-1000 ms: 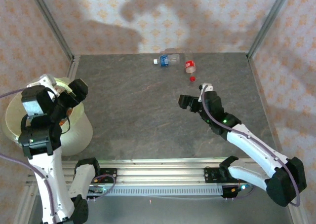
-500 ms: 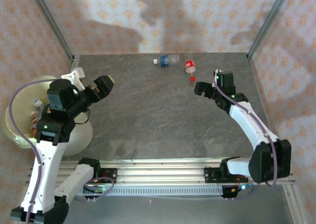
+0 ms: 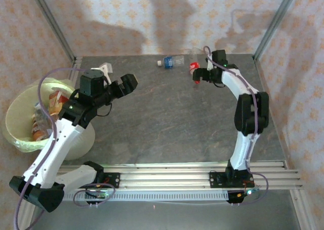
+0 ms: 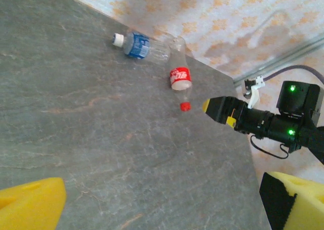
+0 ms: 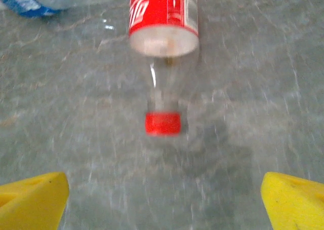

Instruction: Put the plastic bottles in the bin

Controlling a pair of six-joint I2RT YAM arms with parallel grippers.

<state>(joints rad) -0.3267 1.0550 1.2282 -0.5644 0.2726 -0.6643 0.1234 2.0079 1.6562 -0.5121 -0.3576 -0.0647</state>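
Bottles, top view first: we saw a blue-label bottle (image 3: 172, 62) and a red-label bottle (image 3: 194, 65) lying near the far edge of the bench (image 3: 152, 118), with more bottles (image 3: 39, 124) in the bin (image 3: 11, 119) at left. The left pincer (image 3: 117, 74) hung released over bare bench. Left wrist view: the right pincer (image 4: 210, 108) sat just beside the red cap (image 4: 186, 106). Right wrist view: its yellow pads (image 5: 30, 199) were spread wide, nothing gripped, the cap ahead of the gap.
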